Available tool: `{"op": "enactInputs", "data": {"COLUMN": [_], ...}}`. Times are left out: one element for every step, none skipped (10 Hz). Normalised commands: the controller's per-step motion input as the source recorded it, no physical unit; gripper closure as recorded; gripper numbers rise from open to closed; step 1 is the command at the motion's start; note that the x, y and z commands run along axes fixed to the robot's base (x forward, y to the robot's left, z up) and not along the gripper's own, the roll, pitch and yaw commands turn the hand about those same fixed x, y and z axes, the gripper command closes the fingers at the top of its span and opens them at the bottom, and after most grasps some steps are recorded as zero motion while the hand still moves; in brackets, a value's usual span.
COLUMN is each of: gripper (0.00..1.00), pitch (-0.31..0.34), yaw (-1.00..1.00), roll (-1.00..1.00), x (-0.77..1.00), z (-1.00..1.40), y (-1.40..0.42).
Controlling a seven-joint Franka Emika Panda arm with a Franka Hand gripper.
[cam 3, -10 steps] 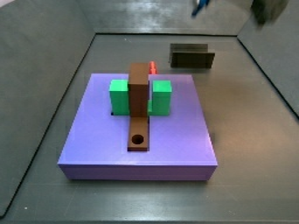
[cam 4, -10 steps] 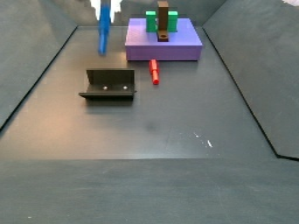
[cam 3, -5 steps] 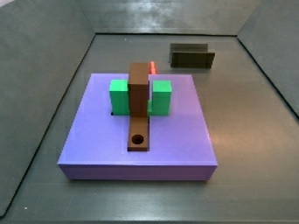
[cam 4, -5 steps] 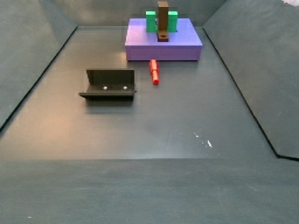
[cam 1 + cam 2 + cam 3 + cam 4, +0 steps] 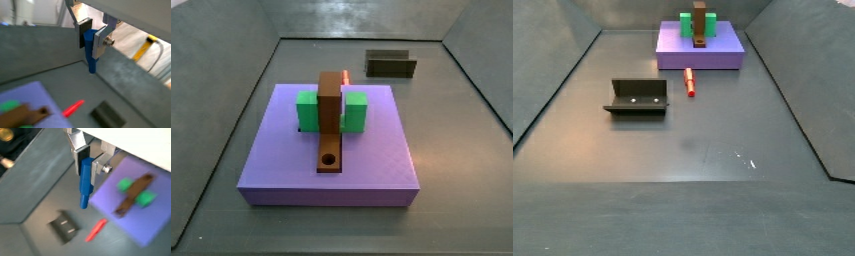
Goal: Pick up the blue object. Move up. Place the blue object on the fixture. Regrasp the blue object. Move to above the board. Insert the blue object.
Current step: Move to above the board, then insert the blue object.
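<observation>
Gripper (image 5: pixel 92 36) clamps the blue object (image 5: pixel 89 49) high above the grey floor (image 5: pixel 714 130) (seen only in wrist views).

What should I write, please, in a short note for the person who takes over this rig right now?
Pincer: shut on the blue object, high above the floor, out of both side views.
Fixture: on the floor, nothing on it.
Board: with its green blocks and brown bar; the bar's hole is free. A red peg lies on the floor by the board.
Done: pick up, move up.
Left: place on the fixture, regrasp, move above the board, insert.
</observation>
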Motion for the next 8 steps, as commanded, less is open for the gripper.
{"op": "enactInputs", "data": {"gripper": [1.00, 1.00, 1.00, 1.00, 1.00, 1.00, 1.00, 1.00], "pitch": [0.228, 0.227, 0.198, 0.149, 0.089, 0.028, 0.005, 0.000], "yaw": [-0.17, -0.15, -0.12, -0.09, -0.05, -0.02, -0.02, 0.00], "roll": [-1.00, -1.00, -1.00, -0.88, -0.66, -0.39, -0.26, -0.01], "x": [-0.31, -0.15, -0.09, -0.08, -0.06, -0.06, -0.04, 0.00], "z": [0.05, 0.02, 0.01, -0.01, 0.01, 0.00, 0.00, 0.00], "y": [-0.40, -0.17, -0.04, 0.00, 0.01, 0.01, 0.01, 0.03]}}
